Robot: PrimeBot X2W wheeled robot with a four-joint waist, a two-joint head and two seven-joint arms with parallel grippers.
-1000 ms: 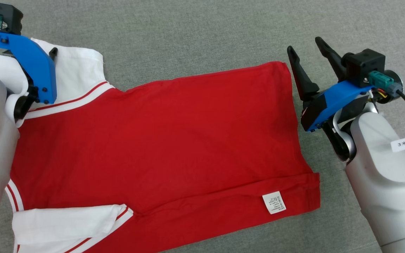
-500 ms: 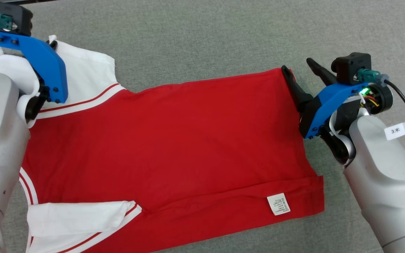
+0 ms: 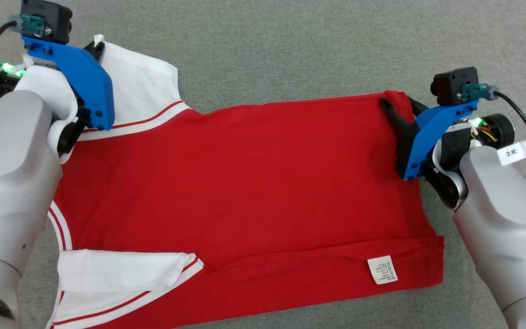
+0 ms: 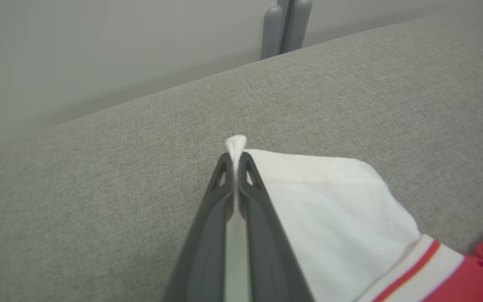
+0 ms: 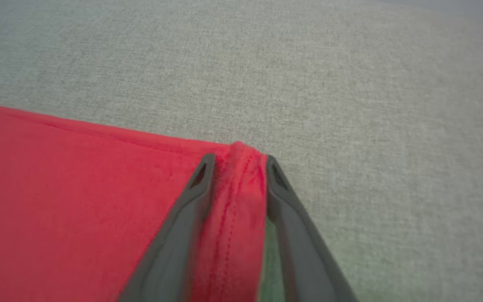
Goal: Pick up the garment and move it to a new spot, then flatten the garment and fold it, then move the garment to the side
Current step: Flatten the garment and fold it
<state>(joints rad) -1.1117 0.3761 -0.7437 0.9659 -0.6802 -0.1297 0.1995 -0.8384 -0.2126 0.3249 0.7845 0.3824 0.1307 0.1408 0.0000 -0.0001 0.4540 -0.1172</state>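
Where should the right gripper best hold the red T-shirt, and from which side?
At the far hem corner of the T-shirt, coming low from the hem side: the shirt lies mostly flat on the grey surface, and this bunched corner rises between the fingers.

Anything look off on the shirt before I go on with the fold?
Yes. The near white sleeve is doubled over onto the red body of the garment, and a strip along the near edge is folded over, with the care label showing. So it isn't lying fully flat.
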